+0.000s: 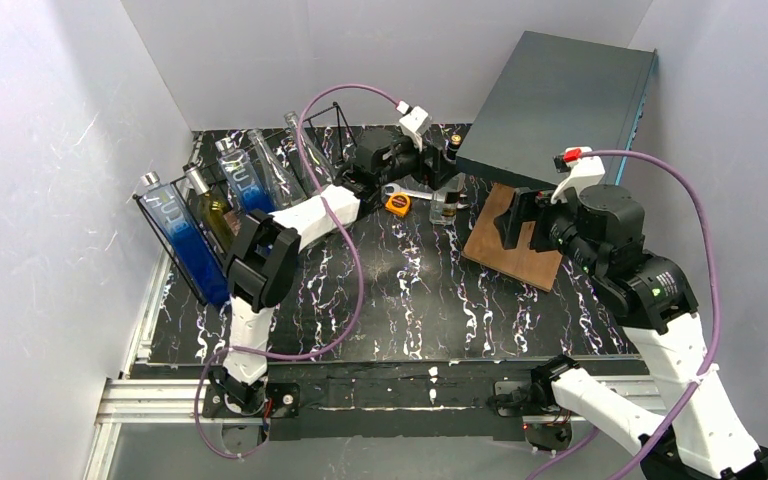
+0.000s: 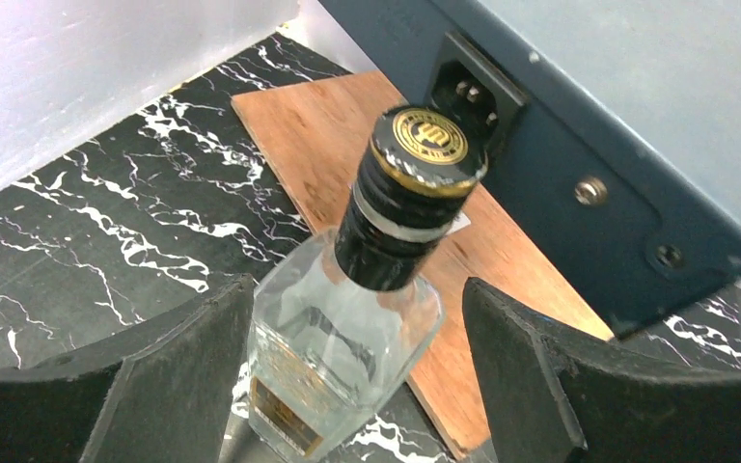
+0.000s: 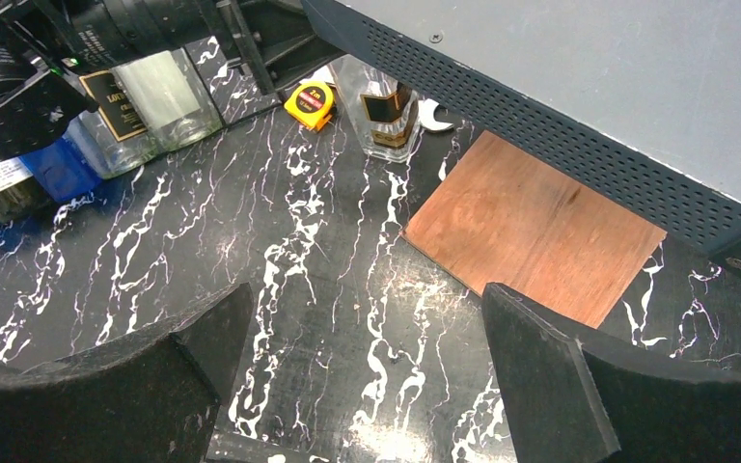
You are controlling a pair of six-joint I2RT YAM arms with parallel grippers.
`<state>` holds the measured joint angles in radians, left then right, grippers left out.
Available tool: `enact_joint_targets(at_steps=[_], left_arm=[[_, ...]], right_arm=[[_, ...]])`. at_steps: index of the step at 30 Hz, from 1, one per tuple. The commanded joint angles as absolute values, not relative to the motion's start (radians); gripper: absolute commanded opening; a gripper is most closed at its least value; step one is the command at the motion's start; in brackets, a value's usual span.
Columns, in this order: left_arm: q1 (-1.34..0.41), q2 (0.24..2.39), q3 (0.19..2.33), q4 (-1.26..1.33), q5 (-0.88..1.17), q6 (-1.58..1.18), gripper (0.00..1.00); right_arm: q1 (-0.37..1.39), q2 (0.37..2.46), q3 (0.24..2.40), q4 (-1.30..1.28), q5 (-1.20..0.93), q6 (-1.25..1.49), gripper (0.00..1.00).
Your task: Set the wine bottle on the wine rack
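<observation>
Though the desk (image 1: 410, 300) carries a tilted grey box (image 1: 560, 100) and a part-filled rack (image 1: 168, 250), the bottle (image 2: 347, 328) is not yet racked.
It stands upright just beside the box's low edge, well apart from the rack. So the left pincer (image 2: 357, 289) straddles its shoulders, jaws apart with gaps either side, placed for a grip; the right pincer (image 3: 362, 299) gapes wide, holding nothing. The cap (image 2: 427, 140) bears a gold emblem — that and the body label are unreadable.

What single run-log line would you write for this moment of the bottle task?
stage: pre-grasp | left pincer: open, straddling upright wine bottle | right pincer: open, empty, over table | wine rack: bottle not yet placed
</observation>
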<state>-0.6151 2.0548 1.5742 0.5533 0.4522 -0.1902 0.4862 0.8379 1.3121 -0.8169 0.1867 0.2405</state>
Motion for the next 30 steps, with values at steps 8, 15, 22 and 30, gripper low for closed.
enact_joint_targets(at_steps=[8,15,22,30], left_arm=[[-0.638,2.125,1.663,0.586,0.276,-0.162,0.58],[-0.639,2.107,1.649,0.586,0.224,-0.166,0.23],[-0.639,1.987,1.558,0.584,0.167,-0.148,0.00],[-0.638,1.868,1.519,0.560,0.121,-0.106,0.00]], right_arm=[[0.488,0.797,1.309,-0.834,0.216,0.244,0.98],[0.488,0.793,1.301,-0.838,0.216,0.242,0.98],[0.487,0.767,1.272,-0.836,0.216,0.250,0.98],[0.488,0.752,1.244,-0.834,0.207,0.254,0.98]])
